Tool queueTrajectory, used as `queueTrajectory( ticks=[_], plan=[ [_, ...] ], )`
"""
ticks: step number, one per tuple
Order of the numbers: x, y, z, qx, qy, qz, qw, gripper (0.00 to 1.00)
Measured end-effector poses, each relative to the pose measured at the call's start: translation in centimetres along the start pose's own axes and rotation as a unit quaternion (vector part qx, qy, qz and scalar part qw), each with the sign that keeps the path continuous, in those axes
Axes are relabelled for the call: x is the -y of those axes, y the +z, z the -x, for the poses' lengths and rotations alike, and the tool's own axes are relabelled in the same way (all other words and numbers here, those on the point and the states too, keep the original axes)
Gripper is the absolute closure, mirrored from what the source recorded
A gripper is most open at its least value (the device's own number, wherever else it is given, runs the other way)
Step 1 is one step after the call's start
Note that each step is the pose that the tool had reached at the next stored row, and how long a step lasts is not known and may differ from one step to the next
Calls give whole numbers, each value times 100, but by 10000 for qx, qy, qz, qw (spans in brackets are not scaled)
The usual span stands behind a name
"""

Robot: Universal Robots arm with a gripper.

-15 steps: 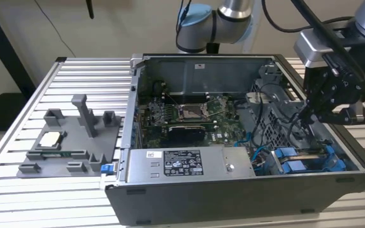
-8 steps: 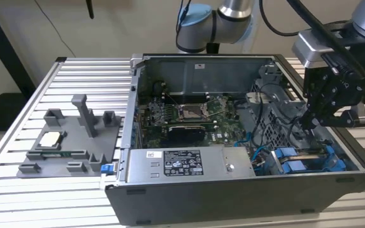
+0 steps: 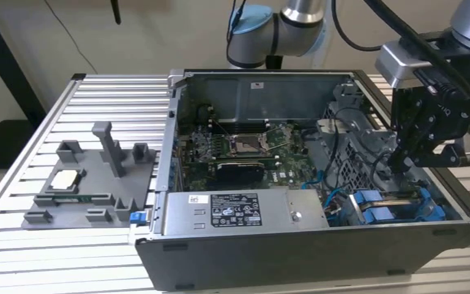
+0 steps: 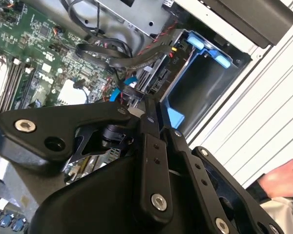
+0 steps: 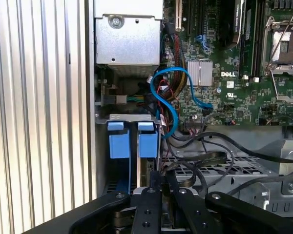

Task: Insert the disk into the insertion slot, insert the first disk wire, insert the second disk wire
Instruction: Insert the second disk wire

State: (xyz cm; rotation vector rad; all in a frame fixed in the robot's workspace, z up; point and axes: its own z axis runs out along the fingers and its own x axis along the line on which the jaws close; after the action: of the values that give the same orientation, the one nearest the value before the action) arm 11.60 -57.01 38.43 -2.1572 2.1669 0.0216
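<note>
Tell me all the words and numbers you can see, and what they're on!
Black sticker on the grey power-supply box: print too small to read.
Small white sticker on the case's back wall: too small to read.
Green board: a white maker's logo and tiny codes, not read out here.

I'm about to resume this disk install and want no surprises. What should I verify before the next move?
1. The disk sits in the insertion slot: ok, blue carrier in the bay.
2. End effector hangs inside the case, above the disk: ok.
3. End effector fingers closed: ok; grip on a wire: cannot tell.
4. Blue cable loops loose beside the bay: not ok, snag risk.
5. A person's hand near the case: not ok.
</note>
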Motion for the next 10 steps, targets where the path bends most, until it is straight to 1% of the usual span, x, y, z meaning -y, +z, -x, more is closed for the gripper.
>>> queueTrajectory(
  ticks=[3, 5, 10],
  plan=[
    [0, 0, 0, -6, 0, 0, 10000, 84],
    [0, 0, 0, -18, -1, 0, 10000, 84],
    [-1, 11, 0, -23, -1, 0, 10000, 84]
  ],
)
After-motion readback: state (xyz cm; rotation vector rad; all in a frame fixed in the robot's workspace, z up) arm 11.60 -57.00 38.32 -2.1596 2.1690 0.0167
